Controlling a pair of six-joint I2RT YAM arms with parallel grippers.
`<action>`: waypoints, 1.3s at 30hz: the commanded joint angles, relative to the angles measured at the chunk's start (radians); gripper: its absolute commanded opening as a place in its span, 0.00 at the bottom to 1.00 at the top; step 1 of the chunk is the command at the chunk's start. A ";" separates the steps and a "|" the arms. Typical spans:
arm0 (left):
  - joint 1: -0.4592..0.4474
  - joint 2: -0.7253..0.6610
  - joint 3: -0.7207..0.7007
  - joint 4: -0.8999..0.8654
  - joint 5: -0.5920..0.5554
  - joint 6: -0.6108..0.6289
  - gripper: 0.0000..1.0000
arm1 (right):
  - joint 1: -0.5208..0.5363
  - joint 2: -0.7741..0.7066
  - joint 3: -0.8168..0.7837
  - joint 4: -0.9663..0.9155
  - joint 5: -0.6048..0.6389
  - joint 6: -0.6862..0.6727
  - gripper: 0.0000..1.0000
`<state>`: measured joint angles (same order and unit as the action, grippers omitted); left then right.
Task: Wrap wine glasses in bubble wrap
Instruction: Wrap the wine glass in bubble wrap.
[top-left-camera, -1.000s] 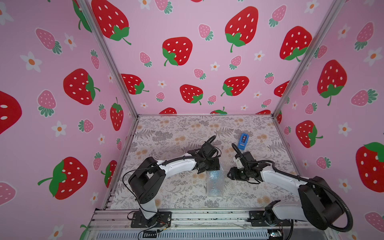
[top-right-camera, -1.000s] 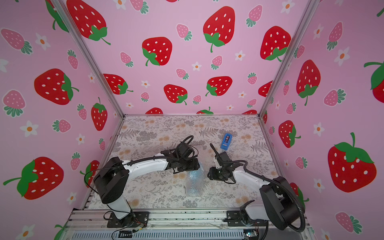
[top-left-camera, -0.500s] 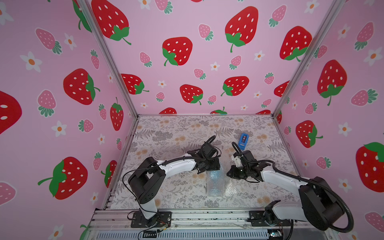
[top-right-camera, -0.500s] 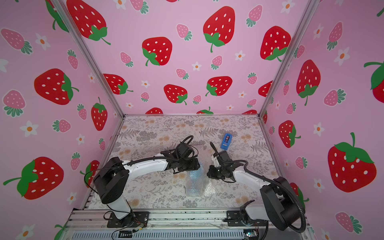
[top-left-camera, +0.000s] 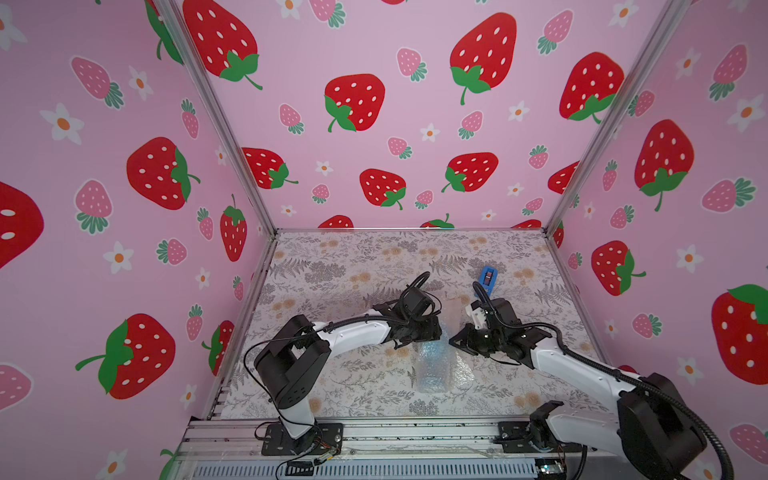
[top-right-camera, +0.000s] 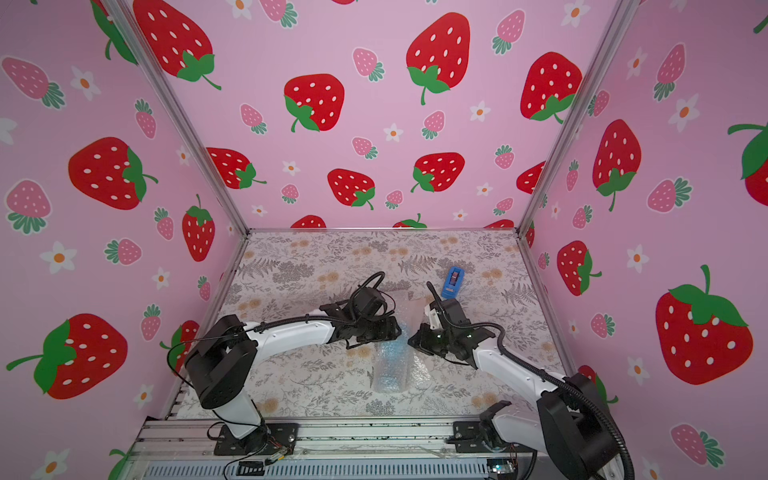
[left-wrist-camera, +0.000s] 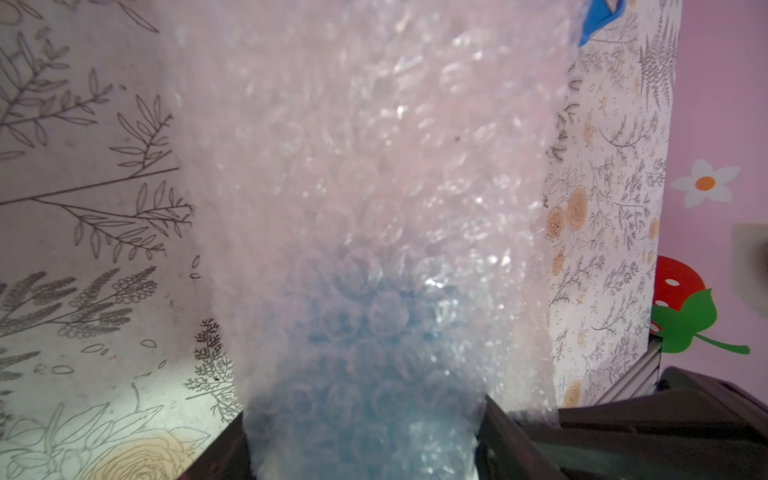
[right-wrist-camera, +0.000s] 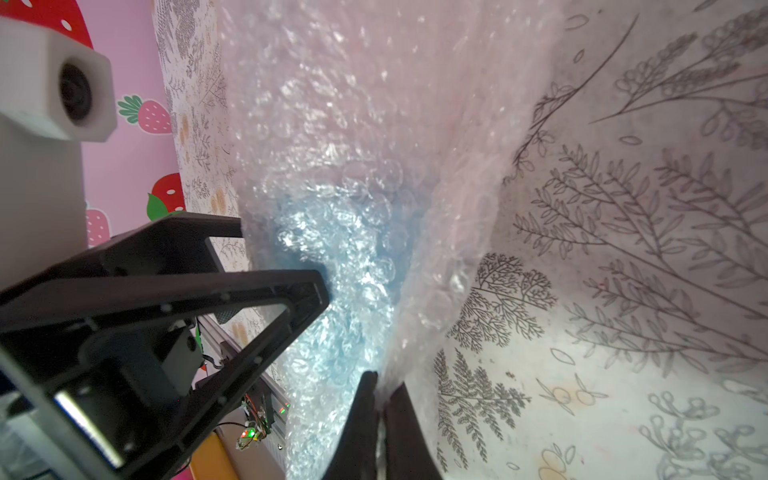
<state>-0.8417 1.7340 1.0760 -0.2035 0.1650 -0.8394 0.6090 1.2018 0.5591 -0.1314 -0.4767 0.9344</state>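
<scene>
Edge of the clear bubbled plastic sheet (right-wrist-camera: 332, 104) has just been pinched by the fully closed right gripper (right-wrist-camera: 384, 388), with the light blue plastic goblet (left-wrist-camera: 361, 332) held wrapped inside the wide-spread left gripper (left-wrist-camera: 361, 440), so the wrap can likely be pulled tight.

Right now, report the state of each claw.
Left claw: closed around the goblet, through its bubble wrap.
Right claw: shut, pinching an edge of the bubble wrap.
</scene>
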 joint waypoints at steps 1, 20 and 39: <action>0.000 0.007 -0.044 -0.050 0.000 -0.014 0.75 | 0.017 -0.023 -0.004 0.073 -0.009 0.073 0.09; 0.078 -0.205 -0.225 0.101 0.213 -0.037 0.99 | 0.093 0.057 0.051 0.114 0.044 0.110 0.04; 0.084 -0.327 -0.417 0.251 0.227 -0.108 0.85 | 0.172 0.093 0.140 0.090 0.056 0.107 0.04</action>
<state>-0.7639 1.4208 0.6746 -0.0120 0.3859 -0.9329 0.7704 1.2949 0.6743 -0.0257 -0.4343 1.0283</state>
